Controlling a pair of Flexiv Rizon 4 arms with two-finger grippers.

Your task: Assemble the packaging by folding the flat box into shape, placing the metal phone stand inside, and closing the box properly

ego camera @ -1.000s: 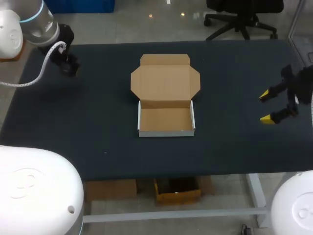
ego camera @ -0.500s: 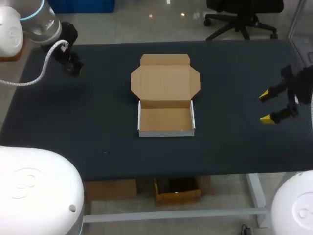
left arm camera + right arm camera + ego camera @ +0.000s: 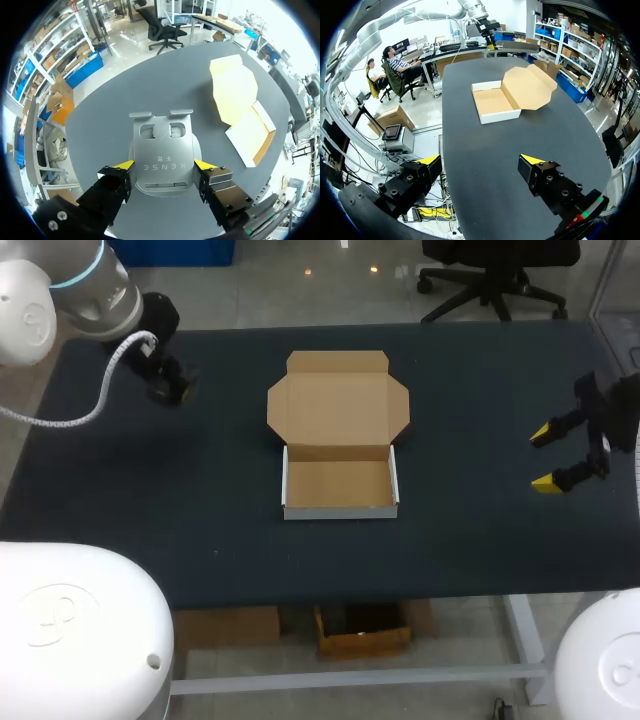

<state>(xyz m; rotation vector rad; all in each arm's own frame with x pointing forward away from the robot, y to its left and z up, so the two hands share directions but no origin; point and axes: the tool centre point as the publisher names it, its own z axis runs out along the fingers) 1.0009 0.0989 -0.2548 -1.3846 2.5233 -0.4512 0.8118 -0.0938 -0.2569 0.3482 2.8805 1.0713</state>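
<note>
Left gripper (image 3: 164,165) is clamped on the metal phone stand (image 3: 161,145), a yellow tip at each side, above the desk's (image 3: 180,500) far left corner; the box (image 3: 338,485) sits mid-desk, tray formed, lid lying open; right gripper (image 3: 546,458) spread wide, empty, well right of it.

One box (image 3: 338,445), one phone stand (image 3: 162,145) — two grippers (image 3: 163,166) (image 3: 480,159)

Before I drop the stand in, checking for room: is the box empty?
Empty: only bare cardboard shows inside the box, lid folded back.
</note>
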